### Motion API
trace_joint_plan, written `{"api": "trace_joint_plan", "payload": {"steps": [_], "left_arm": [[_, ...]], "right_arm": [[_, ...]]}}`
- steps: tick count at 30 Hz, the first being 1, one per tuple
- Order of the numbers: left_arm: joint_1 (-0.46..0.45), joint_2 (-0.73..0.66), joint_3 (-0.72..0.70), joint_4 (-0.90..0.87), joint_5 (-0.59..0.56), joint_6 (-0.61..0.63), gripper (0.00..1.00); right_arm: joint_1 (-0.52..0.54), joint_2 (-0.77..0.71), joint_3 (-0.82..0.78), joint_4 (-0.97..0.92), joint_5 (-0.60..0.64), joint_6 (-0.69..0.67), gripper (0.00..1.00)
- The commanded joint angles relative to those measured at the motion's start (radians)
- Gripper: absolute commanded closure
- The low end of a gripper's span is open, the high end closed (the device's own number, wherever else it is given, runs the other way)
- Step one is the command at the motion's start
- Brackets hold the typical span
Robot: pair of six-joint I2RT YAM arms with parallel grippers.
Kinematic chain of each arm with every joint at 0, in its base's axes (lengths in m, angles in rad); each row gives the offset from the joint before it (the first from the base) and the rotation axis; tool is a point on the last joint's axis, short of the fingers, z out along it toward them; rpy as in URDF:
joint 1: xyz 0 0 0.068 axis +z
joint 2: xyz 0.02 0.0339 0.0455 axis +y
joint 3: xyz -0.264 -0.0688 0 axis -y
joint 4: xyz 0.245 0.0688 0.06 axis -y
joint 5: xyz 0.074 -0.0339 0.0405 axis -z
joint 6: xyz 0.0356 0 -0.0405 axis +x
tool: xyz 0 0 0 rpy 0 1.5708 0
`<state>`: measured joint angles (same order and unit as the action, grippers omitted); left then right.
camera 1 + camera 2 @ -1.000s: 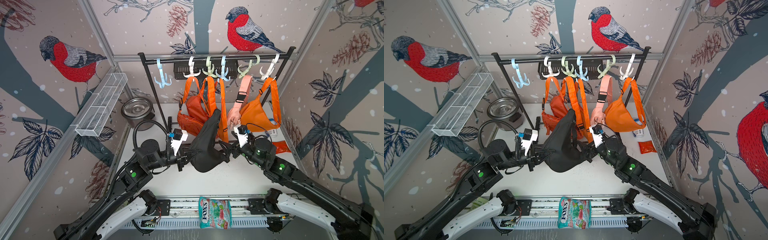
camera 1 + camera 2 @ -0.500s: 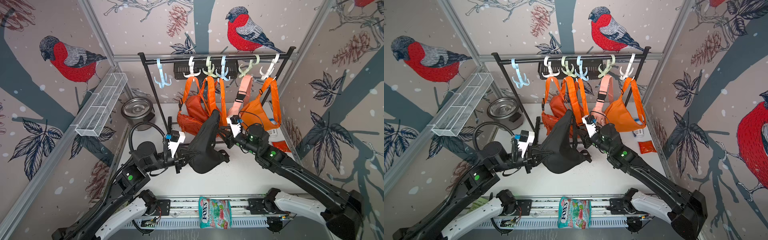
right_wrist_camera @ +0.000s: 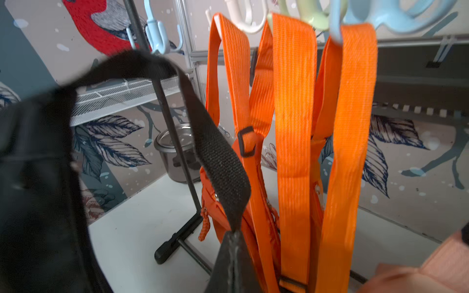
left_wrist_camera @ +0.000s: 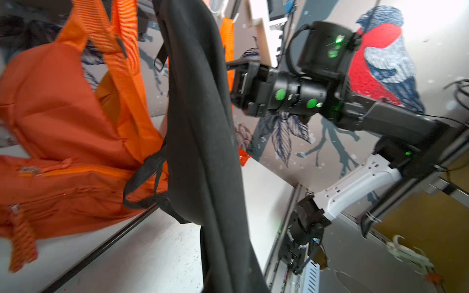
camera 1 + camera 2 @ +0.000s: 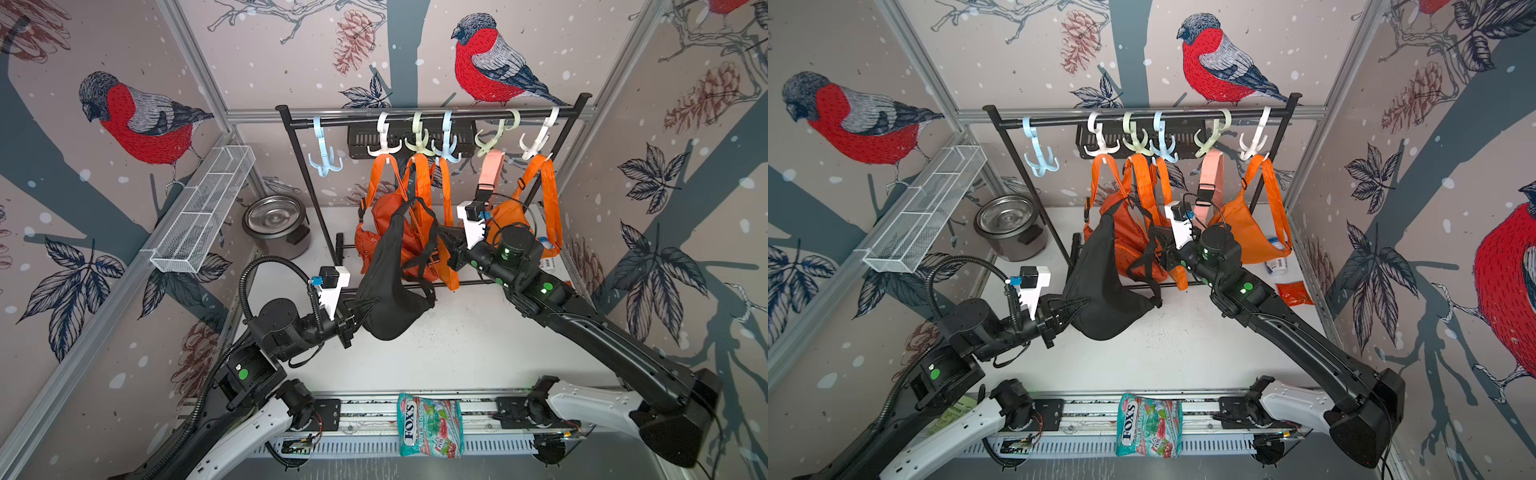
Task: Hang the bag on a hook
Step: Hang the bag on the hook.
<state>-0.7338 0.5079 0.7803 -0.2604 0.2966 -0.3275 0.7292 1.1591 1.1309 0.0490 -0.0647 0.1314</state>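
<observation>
Two closed grippers hold the black bag (image 5: 390, 291) before the rack (image 5: 353, 119): left gripper (image 5: 354, 311) on its body, right gripper (image 3: 232, 234) on its strap (image 3: 218, 152). The strap could snag the neighbouring orange bags (image 5: 376, 220) and miss the empty blue hook (image 5: 324, 161).

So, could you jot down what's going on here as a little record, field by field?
Bag being hung: black bag, held up, not yet on a hook
Left hand: shut on the black bag's body
Right hand: shut on its strap
Free hook: empty blue hook, at the left end of the rail
Other hooks: carry orange bags and a pink strap
</observation>
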Motion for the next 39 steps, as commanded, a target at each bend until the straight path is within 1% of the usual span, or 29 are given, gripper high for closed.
{"api": "trace_joint_plan", "payload": {"steps": [1,4,5,8,14,18,23,28,32,39], "left_arm": [[0.002,-0.023,0.003,-0.018,-0.163,-0.020,1.00],[0.002,-0.046,0.021,-0.038,-0.257,-0.031,1.00],[0.003,-0.056,0.026,-0.043,-0.283,-0.032,1.00],[0.002,-0.082,0.039,-0.046,-0.336,-0.035,1.00],[0.002,-0.098,0.061,-0.060,-0.390,-0.029,1.00],[0.001,-0.100,0.075,-0.063,-0.411,-0.018,1.00],[0.002,-0.100,0.093,-0.042,-0.435,0.012,1.00],[0.002,-0.066,0.125,-0.031,-0.438,0.037,1.00],[0.002,-0.045,0.140,-0.022,-0.447,0.029,1.00],[0.002,-0.036,0.163,-0.017,-0.486,0.026,1.00]], "right_arm": [[0.019,0.041,0.087,-0.001,0.066,-0.002,0.99],[0.049,0.089,0.188,-0.010,0.109,-0.016,0.99],[0.059,0.136,0.226,-0.015,0.116,-0.023,0.99],[0.098,0.216,0.337,-0.030,0.122,-0.047,0.99],[0.167,0.402,0.596,-0.097,0.142,-0.117,0.99],[0.171,0.508,0.757,-0.134,0.136,-0.128,0.99],[0.174,0.653,0.999,-0.189,0.130,-0.139,0.99],[0.171,0.798,1.215,-0.225,0.126,-0.141,0.98],[0.169,0.867,1.287,-0.189,0.111,-0.133,0.98],[0.151,0.915,1.307,-0.079,0.092,-0.101,0.98]]}}
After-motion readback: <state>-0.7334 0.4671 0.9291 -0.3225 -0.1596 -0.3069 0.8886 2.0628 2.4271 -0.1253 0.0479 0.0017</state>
